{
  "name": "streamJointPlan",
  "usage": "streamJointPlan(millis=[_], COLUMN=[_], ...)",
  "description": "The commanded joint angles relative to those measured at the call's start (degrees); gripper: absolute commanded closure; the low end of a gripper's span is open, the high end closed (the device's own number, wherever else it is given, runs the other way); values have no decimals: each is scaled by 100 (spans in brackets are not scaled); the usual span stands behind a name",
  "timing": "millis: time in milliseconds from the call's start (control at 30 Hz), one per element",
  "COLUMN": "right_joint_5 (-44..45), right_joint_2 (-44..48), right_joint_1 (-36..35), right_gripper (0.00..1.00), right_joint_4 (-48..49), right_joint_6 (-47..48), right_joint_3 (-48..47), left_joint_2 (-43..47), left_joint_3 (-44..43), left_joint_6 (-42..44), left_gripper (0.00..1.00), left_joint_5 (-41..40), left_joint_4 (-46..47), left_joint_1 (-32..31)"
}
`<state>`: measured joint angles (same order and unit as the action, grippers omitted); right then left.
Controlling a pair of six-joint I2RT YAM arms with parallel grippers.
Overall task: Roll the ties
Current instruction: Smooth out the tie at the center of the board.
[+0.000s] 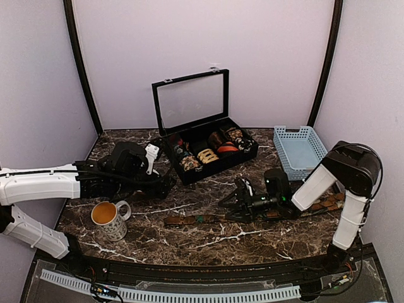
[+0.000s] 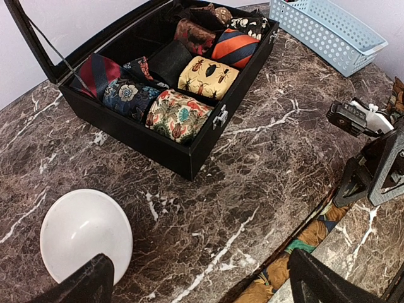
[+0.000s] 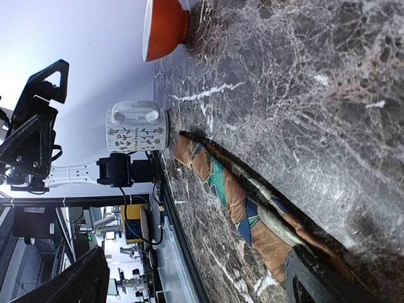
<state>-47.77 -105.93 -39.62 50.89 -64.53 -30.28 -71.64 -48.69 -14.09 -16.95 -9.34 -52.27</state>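
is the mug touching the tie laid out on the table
Apart. The top view shows bare tabletop between the mug and the tie.

Robotics lab booth. Evidence: left arm (image 1: 38,183) and right arm (image 1: 347,170) mounted at a marble-patterned tabletop (image 1: 208,238), plain pale walls (image 1: 202,38), cable track (image 1: 189,294), cluttered equipment room (image 3: 129,249) beyond.

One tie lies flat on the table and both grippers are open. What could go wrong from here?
1. The tie lies flat on the marble table, so the open right gripper may scrape the surface or catch only one layer.
2. One end of the tie lies near the mug, which is orange inside; dragging the fabric that way might knock it.
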Motion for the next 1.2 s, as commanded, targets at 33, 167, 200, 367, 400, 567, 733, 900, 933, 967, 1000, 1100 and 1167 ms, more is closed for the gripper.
streamJointPlan(millis=[33,167,200,367,400,567,733,900,933,967,1000,1100,1167], right_joint_5=[-118,-50,-49,-115,-163,-215,-288,-319,-303,-263,-193,35,183], right_joint_2=[311,1225,1380,1959,1984,1842,1177,1110,1232,1381,1602,2171,2501], right_joint_1=[50,250,326,826,920,1195,1324,1325,1325,1325,1327,1320,1304], right_gripper=[4,3,3,3,3,3,4,7,7,8,8,10,10], right_joint_4=[398,-673,-975,-1966,-1979,-1823,-980,-781,-970,-1305,-1693,-2768,-3325], right_joint_6=[-271,144,316,893,920,1068,912,820,894,1061,1257,1832,2132], right_joint_3=[192,94,73,196,280,651,1082,1127,1068,977,868,519,257], left_joint_2=[-58,-184,-227,-313,-330,-422,-586,-878,-910,-921,-910,-885,-955], left_joint_3=[-238,-307,-315,-333,-334,-374,-359,-372,-367,-324,-234,12,71], left_joint_6=[131,183,195,232,252,315,402,1320,1438,1535,1594,1564,1220], left_gripper=[1,1,1,1,1,1,1,1,1,1,1,2,3], left_joint_5=[6,46,78,157,179,265,529,1805,1948,2053,2112,2113,1916], left_joint_4=[39,47,58,158,179,241,322,144,76,61,124,288,294], left_joint_1=[11,10,7,11,9,12,9,6,6,6,6,15,27])
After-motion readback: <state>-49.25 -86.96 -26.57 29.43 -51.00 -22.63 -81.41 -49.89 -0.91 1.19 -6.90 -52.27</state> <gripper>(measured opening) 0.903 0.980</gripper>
